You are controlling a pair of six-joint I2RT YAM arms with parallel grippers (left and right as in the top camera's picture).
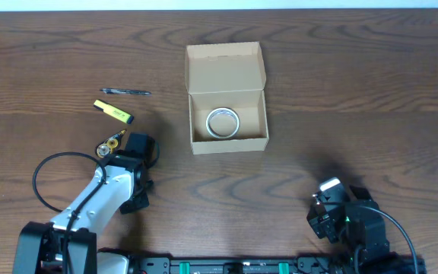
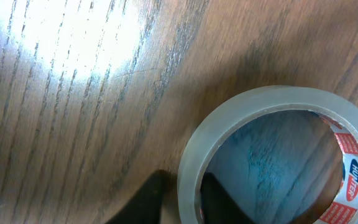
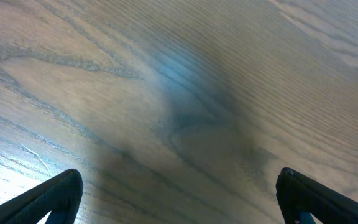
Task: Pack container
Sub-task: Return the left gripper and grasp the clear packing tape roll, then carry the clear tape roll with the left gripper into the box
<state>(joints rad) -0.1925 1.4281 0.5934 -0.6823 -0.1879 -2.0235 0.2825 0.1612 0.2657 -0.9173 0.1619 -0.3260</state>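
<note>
Box (image 1: 226, 143): middle of the table (image 1: 371, 84), open, its flap lid laid back on the far side.
Boxed roll (image 1: 223, 122): pale tape ring lying flat on the box floor, near the centre.
Left gripper (image 2: 182, 186): left of the box and a little nearer; its two dark fingers (image 2: 146, 200) pinch the wall of the loose roll, one outside and one inside the ring.
Loose roll (image 2: 263, 102): clear tape with a red-and-white core label, over bare wood; I cannot tell whether it rests on the table.
Right gripper (image 3: 179, 186): near right, well apart from the box, fingers spread wide over bare wood, holding nothing.
Highlighter (image 1: 113, 112): yellow, left of the box, just beyond the loose roll.
Pen (image 1: 125, 92): dark, just beyond the highlighter.
</note>
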